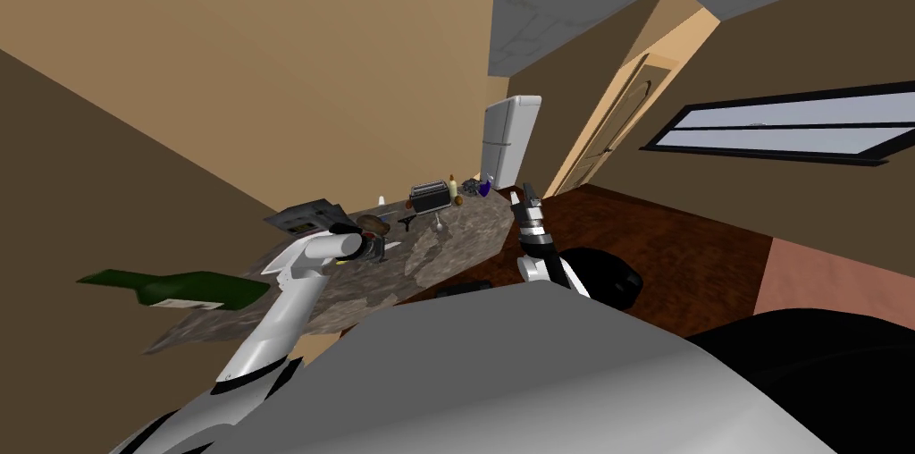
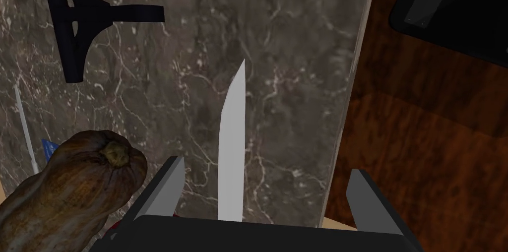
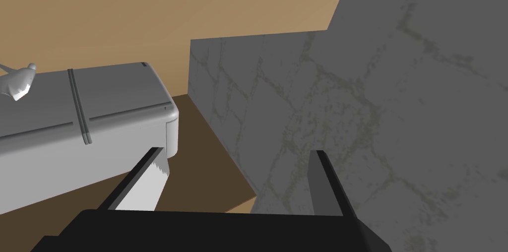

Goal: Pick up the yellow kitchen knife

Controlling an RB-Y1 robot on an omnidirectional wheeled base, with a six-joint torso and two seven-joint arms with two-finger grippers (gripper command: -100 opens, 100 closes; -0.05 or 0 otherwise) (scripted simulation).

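The knife's pale grey blade (image 2: 232, 155) lies flat on the dark marbled counter (image 2: 292, 80), pointing away from my left gripper (image 2: 265, 192). Its handle is hidden under the gripper's dark body. The left fingers (image 2: 167, 189) stand open on either side of the blade without touching it, and the blade sits nearer one finger. From the head camera, the left gripper (image 1: 372, 248) hangs over the counter (image 1: 465, 234) near its front edge. My right gripper (image 1: 525, 198) is raised beside the counter's end, open (image 3: 235, 179) and holding nothing.
A brown squash-like thing (image 2: 74, 189) lies close beside the left gripper. A black angular object (image 2: 79, 21) sits farther along the counter. A toaster (image 1: 429, 197), small bottles and a green bottle (image 1: 179, 290) also stand there. The counter edge drops to wood floor (image 2: 421, 130).
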